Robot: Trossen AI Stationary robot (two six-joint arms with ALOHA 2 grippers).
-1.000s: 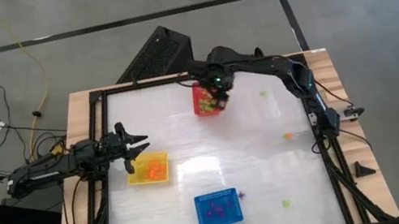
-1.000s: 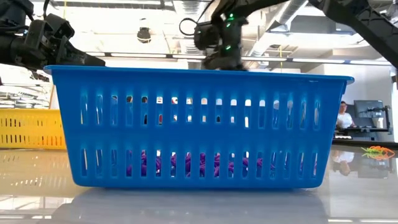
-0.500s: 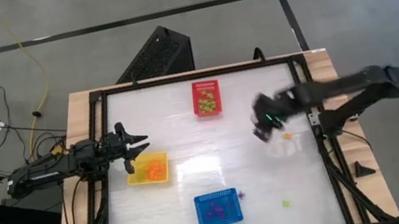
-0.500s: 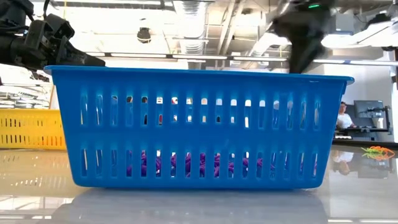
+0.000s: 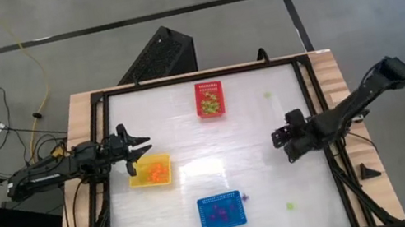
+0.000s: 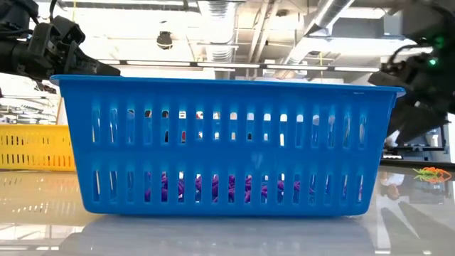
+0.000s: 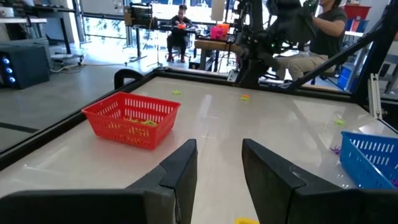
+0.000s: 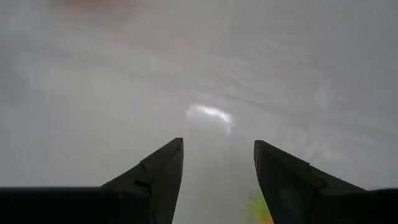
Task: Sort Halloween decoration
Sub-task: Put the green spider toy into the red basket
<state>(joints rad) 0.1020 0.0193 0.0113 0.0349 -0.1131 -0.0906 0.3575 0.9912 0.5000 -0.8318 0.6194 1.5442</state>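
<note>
Small Halloween trinkets lie loose on the white table: a green one (image 5: 268, 94) at the far right, two green ones (image 5: 290, 206) and a purple one (image 5: 244, 198) near the blue basket (image 5: 222, 212). More lie inside the red basket (image 5: 210, 99), the yellow basket (image 5: 152, 172) and the blue one. My right gripper (image 5: 282, 146) hangs open, slanting down, near the table's right edge. A green and orange trinket (image 8: 260, 208) lies on the table just below its fingers, untouched. My left gripper (image 5: 139, 150) waits open and level beside the yellow basket.
The black frame rails (image 5: 313, 102) run along the table's edges, close behind my right gripper. The blue basket (image 6: 227, 146) fills the low view. People sit at desks (image 7: 181, 22) beyond the table. Bare table lies between the three baskets.
My right gripper has swung from above the red basket toward the table's right edge and nearer, coming down and rolling about its own axis. It now hangs low over the table by the right rail. The baskets have stayed where they were.
</note>
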